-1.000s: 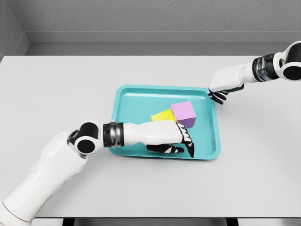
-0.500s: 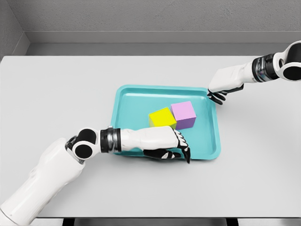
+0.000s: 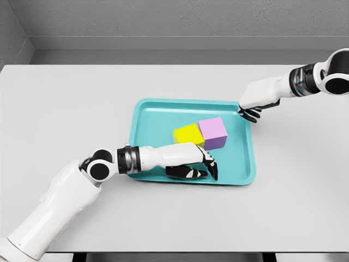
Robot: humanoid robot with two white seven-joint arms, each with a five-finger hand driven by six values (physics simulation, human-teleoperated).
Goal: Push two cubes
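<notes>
1. The two cubes stand together inside the teal tray (image 3: pixel 246 164), which lies on the grey tabletop (image 3: pixel 82 98). The yellow cube (image 3: pixel 188 135) is on the left and the purple cube (image 3: pixel 212 132) is on the right; their sides seem to touch, or they are just beside each other.

2. Both cubes sit near the middle of the tray, a little toward its far half. Neither one reaches a tray wall.

3. The left hand (image 3: pixel 193 164) is inside the tray, at its near part, just in front of the yellow cube. Its dark fingers (image 3: pixel 211 169) are partly curled and point to the right, and they hold nothing. It is hard to tell if the back of the hand touches the yellow cube; it looks very close to the cube's near face.

4. The right hand (image 3: pixel 252 112) rests at the far right corner of the tray, on or just over the rim. Its fingers are curled downward and grip no cube. It is well apart from the purple cube.

5. Judging from this position, the pushing is probably in progress and not finished: the cubes are already side by side, and the left hand is placed as if to push them away from the robot.

6. What seems to remain is to move the pair further across the tray. The task does not name a goal place, so how much is left cannot be told.
</notes>
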